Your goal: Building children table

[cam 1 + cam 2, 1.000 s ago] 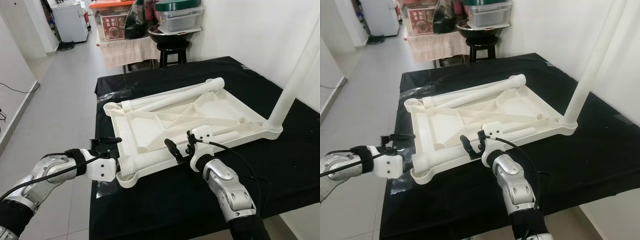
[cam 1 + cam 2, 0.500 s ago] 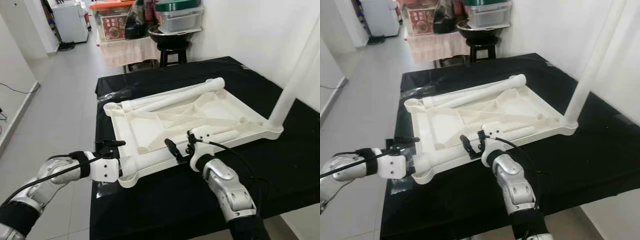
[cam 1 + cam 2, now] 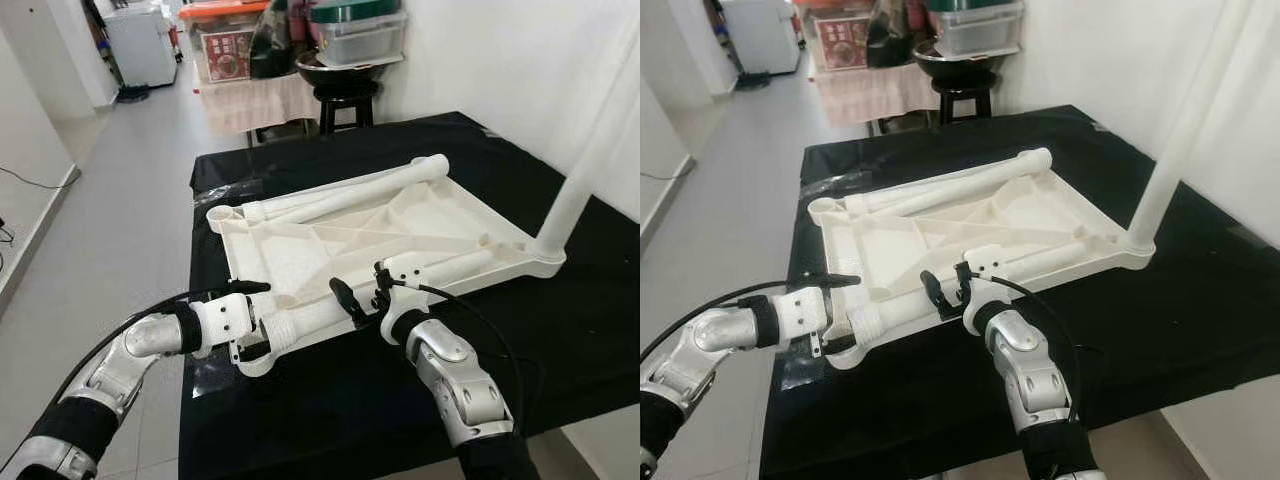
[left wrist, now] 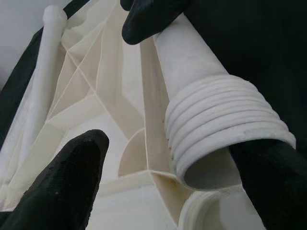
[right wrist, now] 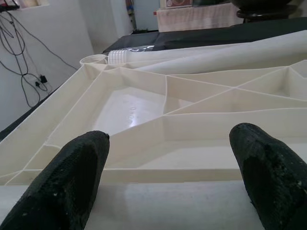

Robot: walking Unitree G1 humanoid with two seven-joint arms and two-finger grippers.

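Observation:
A white plastic table top [image 3: 330, 240] lies upside down on the black table [image 3: 330, 410]. One white leg [image 3: 590, 150] stands upright in its right corner. A second leg [image 3: 350, 195] lies along the far rim. A third leg [image 3: 320, 315] lies along the near rim, its threaded end [image 4: 225, 129] beside the near left corner socket [image 3: 250, 362]. My left gripper [image 3: 255, 320] is open, with one finger in the open mouth of that threaded end and the other outside it. My right gripper [image 3: 362, 298] is open over the middle of the same leg, its fingers [image 5: 72, 177] wide apart.
Beyond the table stand a black stool [image 3: 345, 100] with a bowl and lidded boxes, and a cloth-covered shelf [image 3: 255, 100]. A white wall runs along the right. Grey floor [image 3: 110, 220] lies to the left, with a white appliance [image 3: 140, 40] far back.
My left gripper has moved right, from beside the table top's near left corner to the open mouth of the near leg's threaded end, with one finger inside. The right gripper has stayed in place.

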